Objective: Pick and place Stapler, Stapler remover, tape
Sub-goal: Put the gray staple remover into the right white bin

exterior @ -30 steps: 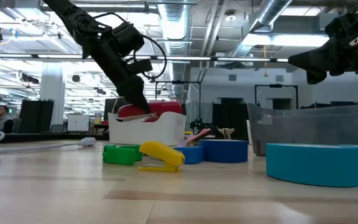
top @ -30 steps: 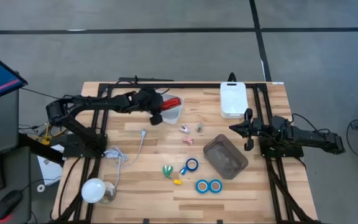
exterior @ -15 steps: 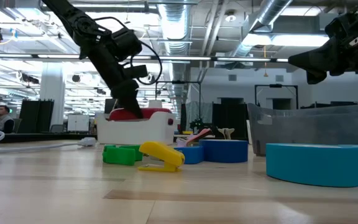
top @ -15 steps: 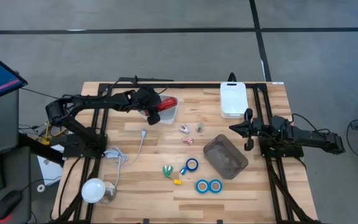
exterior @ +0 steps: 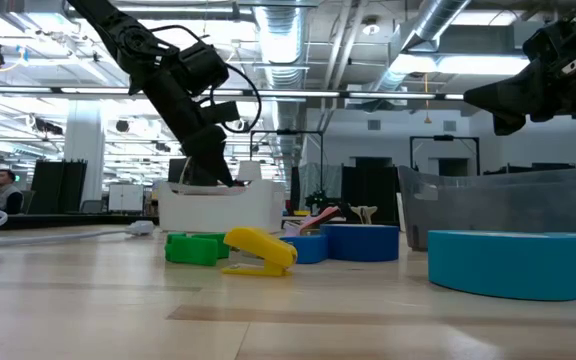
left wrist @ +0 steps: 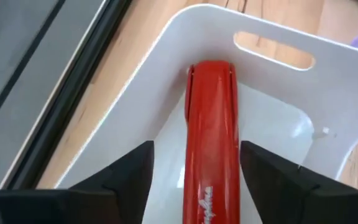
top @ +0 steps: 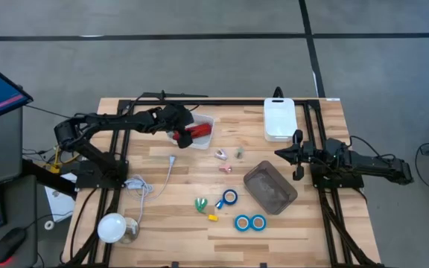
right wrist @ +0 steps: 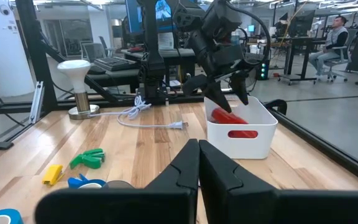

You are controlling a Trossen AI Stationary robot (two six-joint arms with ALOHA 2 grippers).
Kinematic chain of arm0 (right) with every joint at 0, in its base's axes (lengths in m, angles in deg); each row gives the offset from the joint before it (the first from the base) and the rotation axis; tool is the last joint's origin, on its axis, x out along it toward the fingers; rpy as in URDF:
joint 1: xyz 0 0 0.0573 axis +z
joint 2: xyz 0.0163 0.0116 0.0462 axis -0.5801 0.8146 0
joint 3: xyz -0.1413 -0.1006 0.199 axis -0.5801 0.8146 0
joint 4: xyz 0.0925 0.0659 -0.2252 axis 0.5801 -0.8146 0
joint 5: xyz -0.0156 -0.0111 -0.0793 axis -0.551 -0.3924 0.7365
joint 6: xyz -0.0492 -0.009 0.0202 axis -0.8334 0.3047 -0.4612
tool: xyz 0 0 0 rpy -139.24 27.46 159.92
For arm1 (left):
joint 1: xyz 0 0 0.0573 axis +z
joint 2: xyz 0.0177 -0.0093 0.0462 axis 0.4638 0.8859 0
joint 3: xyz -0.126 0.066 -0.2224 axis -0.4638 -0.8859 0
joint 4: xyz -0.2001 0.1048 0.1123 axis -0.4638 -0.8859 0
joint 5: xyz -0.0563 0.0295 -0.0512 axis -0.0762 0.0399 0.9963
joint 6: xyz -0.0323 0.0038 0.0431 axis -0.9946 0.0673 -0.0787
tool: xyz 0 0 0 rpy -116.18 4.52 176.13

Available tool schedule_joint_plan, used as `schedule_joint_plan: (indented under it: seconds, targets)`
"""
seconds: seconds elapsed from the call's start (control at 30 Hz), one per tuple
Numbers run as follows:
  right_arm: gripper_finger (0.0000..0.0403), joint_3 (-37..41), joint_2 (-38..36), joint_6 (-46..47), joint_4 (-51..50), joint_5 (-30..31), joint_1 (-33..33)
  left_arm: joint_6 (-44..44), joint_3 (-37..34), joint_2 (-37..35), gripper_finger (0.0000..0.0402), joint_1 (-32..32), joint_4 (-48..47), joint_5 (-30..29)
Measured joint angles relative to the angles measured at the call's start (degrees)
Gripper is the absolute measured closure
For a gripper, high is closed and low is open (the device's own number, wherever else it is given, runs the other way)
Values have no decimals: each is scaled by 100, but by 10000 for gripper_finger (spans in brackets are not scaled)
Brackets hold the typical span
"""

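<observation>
The red stapler (left wrist: 211,130) lies slanted inside a white bin (left wrist: 272,37), its far end against the bin's wall; in the right wrist view one end of the stapler (right wrist: 224,116) shows above the rim. My left gripper (top: 184,136) is open just above it, one finger on either side, apart from it. Blue tape rolls (top: 230,198) (top: 249,222) lie flat at the table's near middle. A green stapler remover (top: 201,202) and a small yellow stapler (top: 212,217) lie beside them. My right gripper (right wrist: 199,163) is shut, waiting at the table's right edge.
A grey translucent container (top: 269,186) stands right of centre and a white lidded box (top: 280,119) at the far right. Small pink pieces (top: 225,158) lie mid-table. A white cable (top: 162,175) and a round lamp (top: 112,227) are at the near left.
My left gripper has lowered the stapler into the white bin, then opened and let it go. The bin, tipped a second ago, has slid a little toward the table's left edge and settled flat. The stapler has sunk below the rim in the low view.
</observation>
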Motion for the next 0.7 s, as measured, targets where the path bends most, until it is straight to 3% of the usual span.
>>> schedule_joint_plan:
  seconds: [0.13,0.5,0.7]
  targets:
    - [403,0,0,8,0,-2,4,12,0,0,209,0,39,-9]
    - [403,0,0,10,2,-2,4,10,-2,7,386,-43,114,228]
    - [403,0,0,9,2,-2,4,3,-5,-15,397,-323,171,247]
